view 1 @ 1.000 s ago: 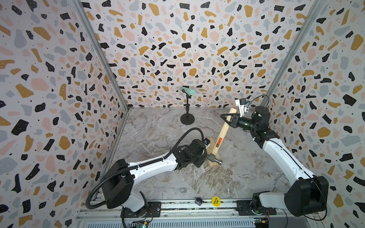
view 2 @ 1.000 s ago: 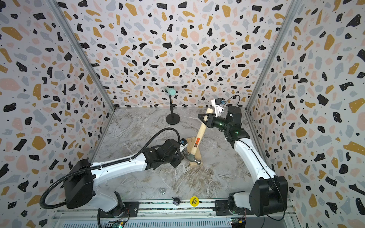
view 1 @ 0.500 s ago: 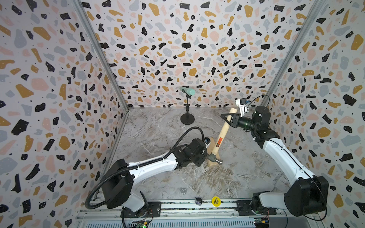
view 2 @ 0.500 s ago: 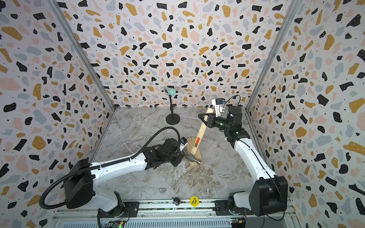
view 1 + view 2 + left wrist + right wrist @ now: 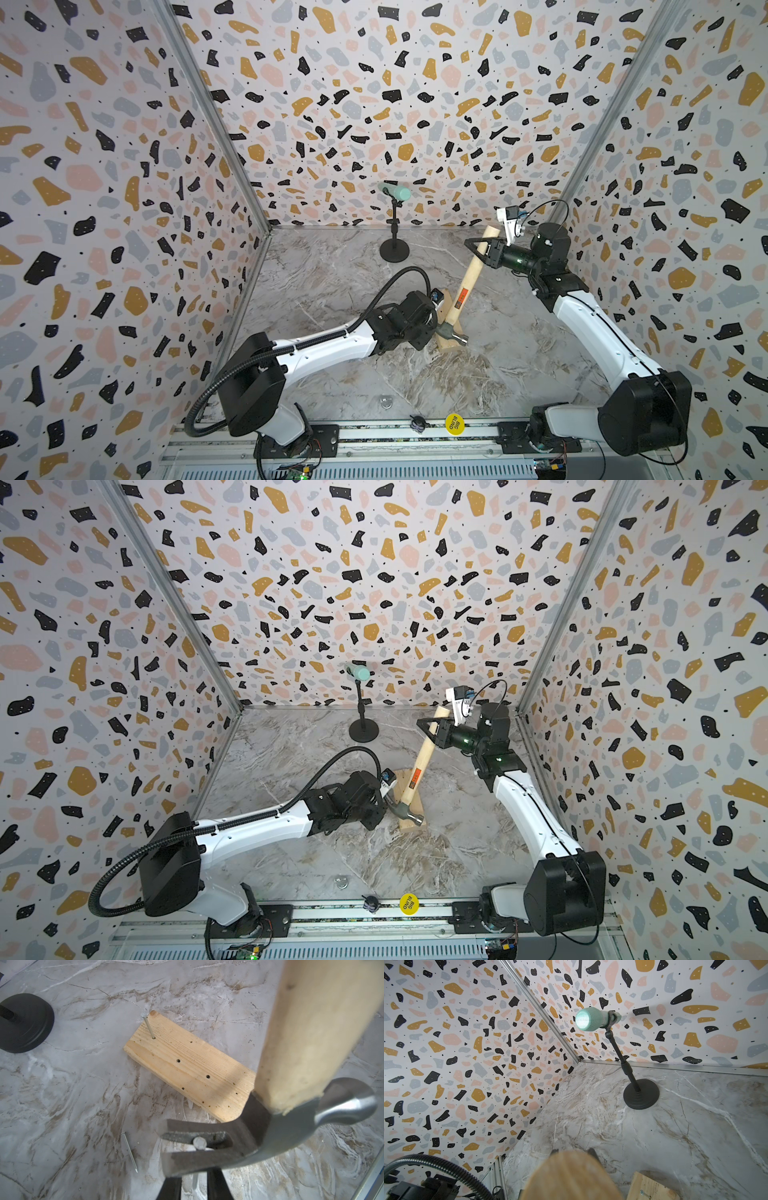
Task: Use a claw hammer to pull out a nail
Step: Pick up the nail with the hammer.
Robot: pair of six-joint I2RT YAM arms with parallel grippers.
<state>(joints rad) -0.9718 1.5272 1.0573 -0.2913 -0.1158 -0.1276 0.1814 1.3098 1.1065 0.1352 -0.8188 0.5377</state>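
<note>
The claw hammer [image 5: 469, 274] [image 5: 422, 758] stands tilted, its steel head [image 5: 311, 1126] low at the near end of a pale wooden block [image 5: 187, 1068] [image 5: 446, 301]. My right gripper [image 5: 474, 249] [image 5: 428, 729] [image 5: 573, 1151] is shut on the upper handle [image 5: 571, 1176]. The nail [image 5: 200, 1142] sits in the claw's slot with its head above the fork. Its shaft runs down between the dark fingers [image 5: 170, 1186] of my left gripper [image 5: 194, 1176] [image 5: 435, 328], which stand open on either side without touching it.
Another nail [image 5: 148, 1026] [image 5: 643, 1192] stands in the block's far end, and a third [image 5: 129, 1151] lies loose on the marble floor. A microphone stand [image 5: 394, 232] [image 5: 641, 1095] stands at the back. Terrazzo walls enclose three sides.
My left gripper's jaws have drawn closer together around the nail's shaft. The hammer and both arms look unmoved.
</note>
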